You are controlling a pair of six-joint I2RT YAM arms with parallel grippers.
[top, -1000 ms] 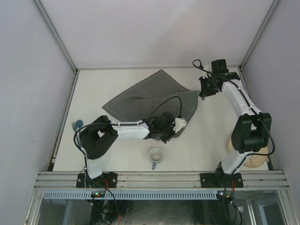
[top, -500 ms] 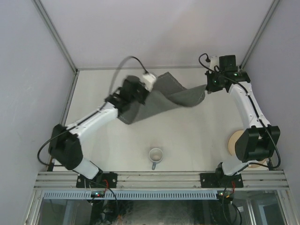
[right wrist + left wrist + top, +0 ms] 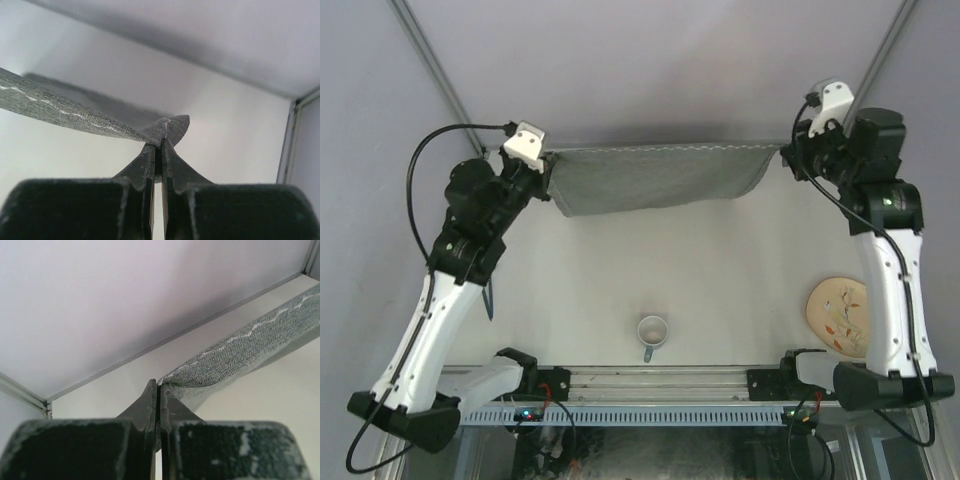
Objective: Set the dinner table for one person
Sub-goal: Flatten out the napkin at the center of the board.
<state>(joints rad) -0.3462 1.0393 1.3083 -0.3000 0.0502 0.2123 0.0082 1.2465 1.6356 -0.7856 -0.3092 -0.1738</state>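
Off-white dinner table [image 3: 720, 270] spreads beneath my two raised arms. Grey stitched cloth [image 3: 655, 175] hangs stretched above its far side, one corner pinched in my left gripper [image 3: 158, 390], the other in my right gripper [image 3: 159, 145], both jaws clamped tight on fabric. Patterned plate [image 3: 840, 315] lies near right; mug [image 3: 652, 331] stands near centre.

Cloth [image 3: 655, 178] was lying crumpled on the desk [image 3: 720, 270]. It's now lifted and pulled taut between both tools over the far edge. Left tool [image 3: 550, 173] swung from mid-desk out to far left and up. Right tool [image 3: 786, 158] also rose. The right arm no longer covers the plate [image 3: 840, 315], which is now in full view.
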